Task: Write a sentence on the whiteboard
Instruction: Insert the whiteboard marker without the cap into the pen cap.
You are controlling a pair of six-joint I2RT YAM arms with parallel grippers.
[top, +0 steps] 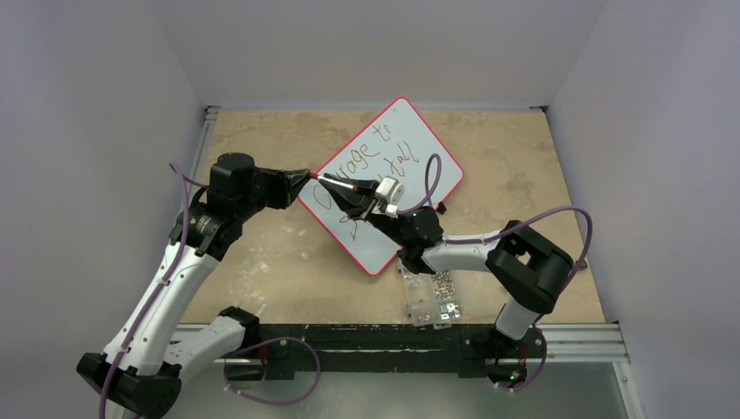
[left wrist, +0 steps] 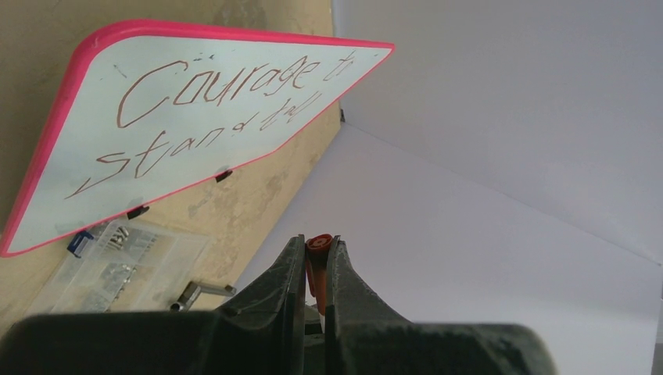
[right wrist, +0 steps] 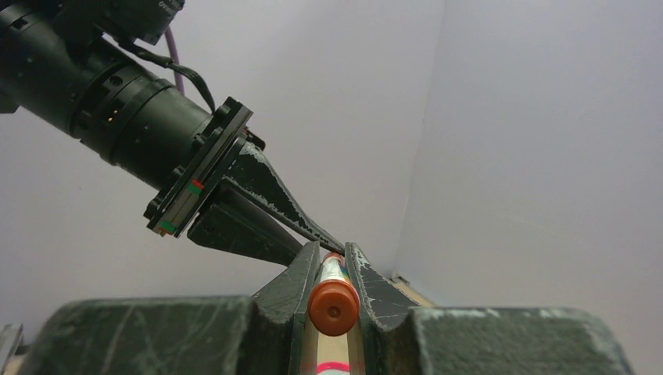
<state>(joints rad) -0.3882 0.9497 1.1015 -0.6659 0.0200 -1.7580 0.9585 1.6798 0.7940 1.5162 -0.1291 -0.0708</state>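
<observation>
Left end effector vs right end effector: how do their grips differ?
The left end effector pinches a small orange-red cap at its fingertips; the right end effector clamps the marker lengthwise between its fingers. The left reaches in at the whiteboard's left corner; the right sits over the board. Shared: both shut, tips meeting nose to nose.

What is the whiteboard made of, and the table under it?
The whiteboard looks like smooth, slightly glossy white plastic or coated board: the marker words sit cleanly on it. Its rim looks like pink plastic. The table looks like matte, mottled tan wood or fibreboard.
</observation>
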